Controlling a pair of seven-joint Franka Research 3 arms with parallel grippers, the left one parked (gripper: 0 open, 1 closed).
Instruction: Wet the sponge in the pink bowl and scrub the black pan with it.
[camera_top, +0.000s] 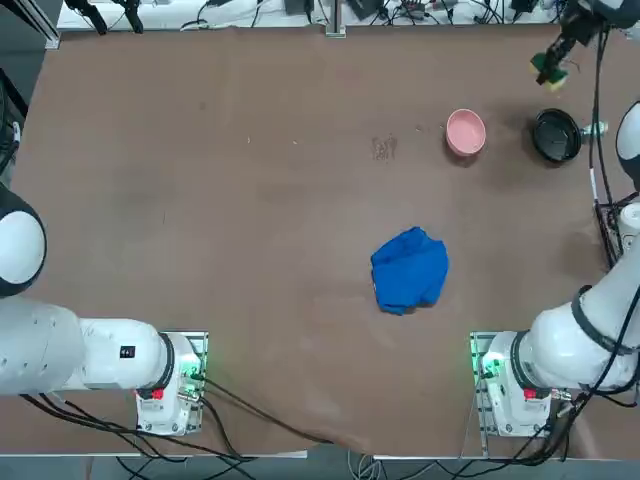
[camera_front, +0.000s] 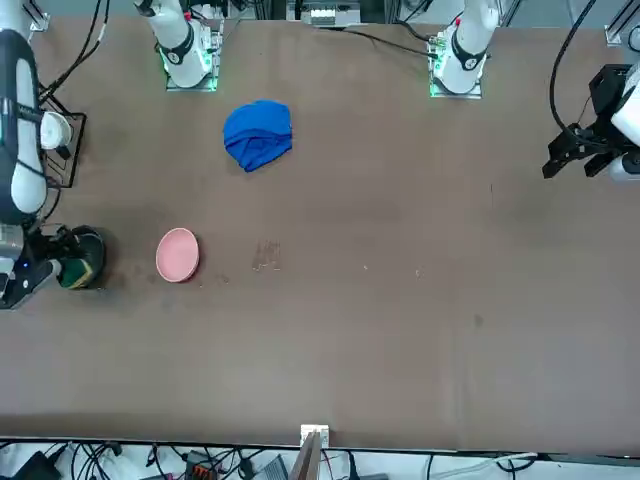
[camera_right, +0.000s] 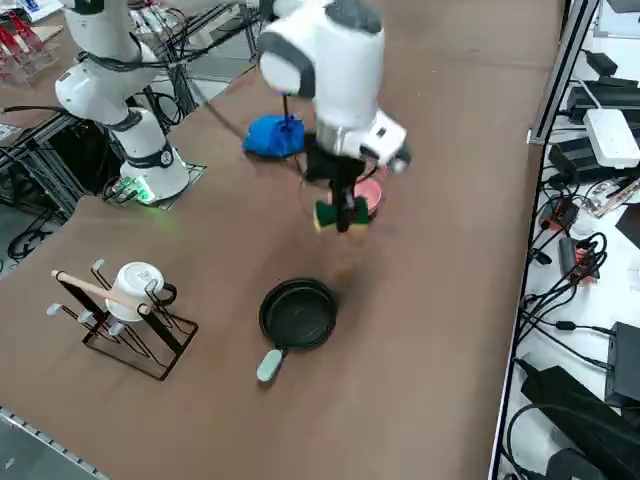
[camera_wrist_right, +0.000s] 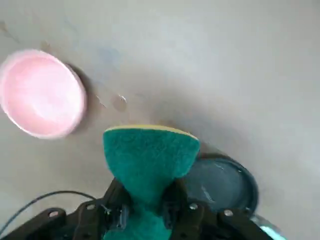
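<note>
My right gripper (camera_right: 342, 218) hangs in the air above the table, shut on the sponge (camera_wrist_right: 148, 160), whose green face and thin yellow layer are squeezed between the fingers. In the top view the sponge (camera_top: 550, 71) shows high above the far right corner. The black pan (camera_right: 298, 313) with its pale mint-green handle lies on the table just below and beside the held sponge (camera_right: 340, 214). The pink bowl (camera_top: 465, 132) stands to the left of the black pan (camera_top: 556, 135). In the wrist view the pink bowl (camera_wrist_right: 41, 94) and the pan (camera_wrist_right: 221, 183) flank the sponge.
A crumpled blue cloth (camera_top: 409, 270) lies mid-table, nearer the arm bases. A wire rack holding a white mug (camera_right: 135, 290) stands at the table's right edge. Cables run along the right side, and a small stain (camera_top: 384, 148) marks the table left of the bowl.
</note>
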